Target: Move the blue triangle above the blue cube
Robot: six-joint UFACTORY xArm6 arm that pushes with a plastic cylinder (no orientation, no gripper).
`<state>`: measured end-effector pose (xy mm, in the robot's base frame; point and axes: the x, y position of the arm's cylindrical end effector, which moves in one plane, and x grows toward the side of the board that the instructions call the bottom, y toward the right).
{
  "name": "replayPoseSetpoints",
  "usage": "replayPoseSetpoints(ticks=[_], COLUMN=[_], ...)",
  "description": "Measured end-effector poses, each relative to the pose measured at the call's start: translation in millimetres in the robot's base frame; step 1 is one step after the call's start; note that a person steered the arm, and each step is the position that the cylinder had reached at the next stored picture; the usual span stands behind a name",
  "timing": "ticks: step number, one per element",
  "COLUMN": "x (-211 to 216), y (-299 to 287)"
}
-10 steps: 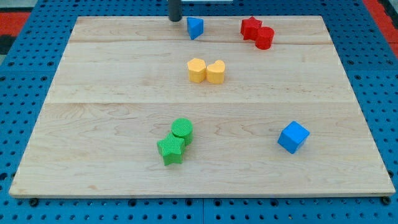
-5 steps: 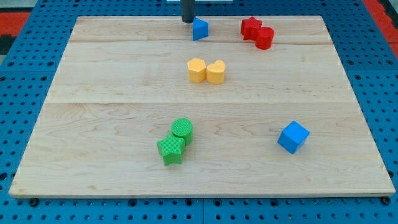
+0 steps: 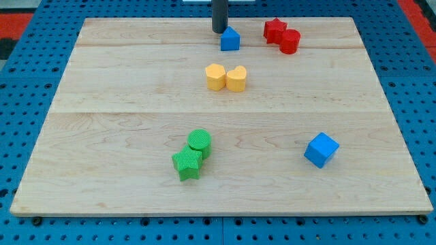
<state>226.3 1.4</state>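
At the view's top edge of the wooden surface (image 3: 122,82), my tip (image 3: 219,31) stands just to the view's upper left of the blue triangle (image 3: 230,39), touching it or very nearly so. There is no gripper on this arm, only the straight dark rod, so nothing is open, closed or clamped. The blue triangle sits near the top of the surface, left of the red star (image 3: 274,29) and the red cylinder (image 3: 289,41), and above the two yellow blocks (image 3: 226,77). The blue cube (image 3: 321,150) lies well apart, toward the view's lower right.

The push looks to be in its early stage: the triangle is level with the top row but well to the left of the cube's column. The next move seems to call for a shove toward the view's right and somewhat down, skirting the red pair, which could be knocked along. The triangle's peak points toward the view's top; no clear long axis can be made out. The green cylinder (image 3: 199,142) and green star (image 3: 187,163) rest far from the action.
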Motion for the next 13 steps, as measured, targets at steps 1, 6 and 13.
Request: replayPoseSetpoints(ticks=[1,6,13], x=[24.3,94.3,214.6], y=[3.4,67.2,163.6])
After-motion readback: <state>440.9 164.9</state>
